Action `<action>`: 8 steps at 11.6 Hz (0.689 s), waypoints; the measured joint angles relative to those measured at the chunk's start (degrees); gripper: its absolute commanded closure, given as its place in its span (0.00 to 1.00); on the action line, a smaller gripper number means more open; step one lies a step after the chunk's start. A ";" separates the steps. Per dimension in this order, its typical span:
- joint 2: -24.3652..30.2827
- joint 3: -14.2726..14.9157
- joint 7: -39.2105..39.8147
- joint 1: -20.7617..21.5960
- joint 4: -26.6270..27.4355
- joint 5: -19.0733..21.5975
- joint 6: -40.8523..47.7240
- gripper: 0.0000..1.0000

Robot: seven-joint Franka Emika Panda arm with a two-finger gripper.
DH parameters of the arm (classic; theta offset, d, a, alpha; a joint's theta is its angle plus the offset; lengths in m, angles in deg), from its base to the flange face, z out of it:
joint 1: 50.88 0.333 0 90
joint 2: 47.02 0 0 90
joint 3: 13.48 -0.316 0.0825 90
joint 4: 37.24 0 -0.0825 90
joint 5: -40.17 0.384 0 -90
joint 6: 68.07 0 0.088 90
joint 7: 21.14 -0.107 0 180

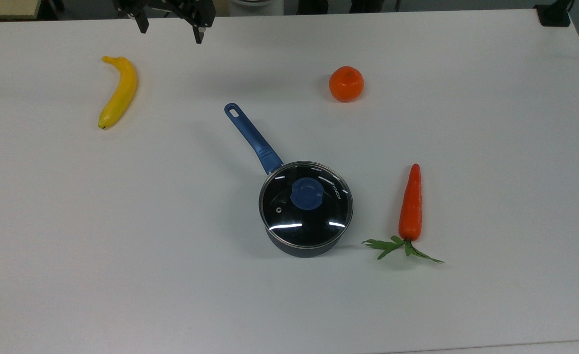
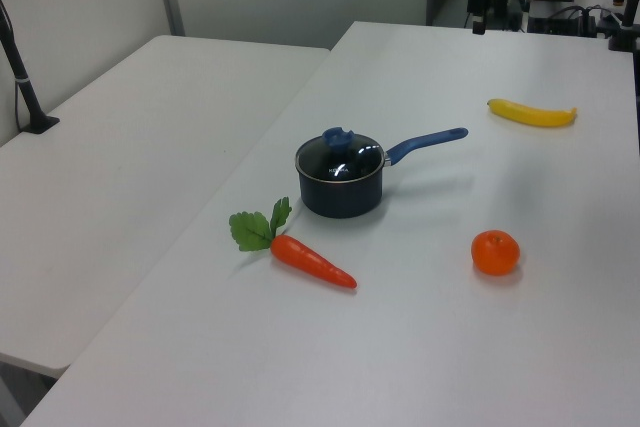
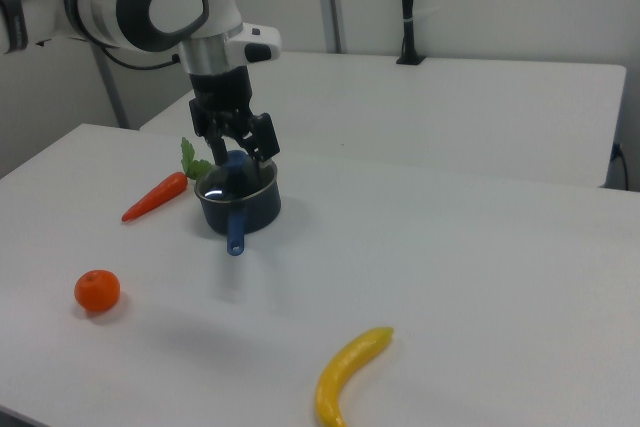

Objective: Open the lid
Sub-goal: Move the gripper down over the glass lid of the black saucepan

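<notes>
Here, going left to right in the top view, you see a yellow banana [image 1: 118,91] up-left of the dark blue-handled saucepan [image 1: 256,139]. The black two-finger gripper [image 1: 171,30] hangs at the table's far edge beyond the saucepan, its fingers apart and holding nothing. The round clear glass lid with a blue knob [image 1: 306,203] sits closed on the saucepan. An orange [image 1: 346,84] lies up-right of the saucepan, a carrot [image 1: 410,204] just right.

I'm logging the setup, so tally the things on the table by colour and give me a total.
Orange: 2, the orange and the carrot
Yellow: 1, the banana
Blue: 1, the saucepan with its lid on
Total: 4
</notes>
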State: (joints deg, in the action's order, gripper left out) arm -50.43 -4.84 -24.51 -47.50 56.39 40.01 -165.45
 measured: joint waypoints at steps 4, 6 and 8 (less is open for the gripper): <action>0.07 0.00 0.02 0.31 -0.01 1.99 4.61 0.00; 0.01 0.00 0.03 0.47 -0.01 3.84 4.66 0.00; -0.24 0.00 0.03 0.51 -0.01 4.23 4.66 0.00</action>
State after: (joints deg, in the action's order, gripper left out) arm -50.68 -4.84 -24.47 -46.99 56.38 44.24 -160.79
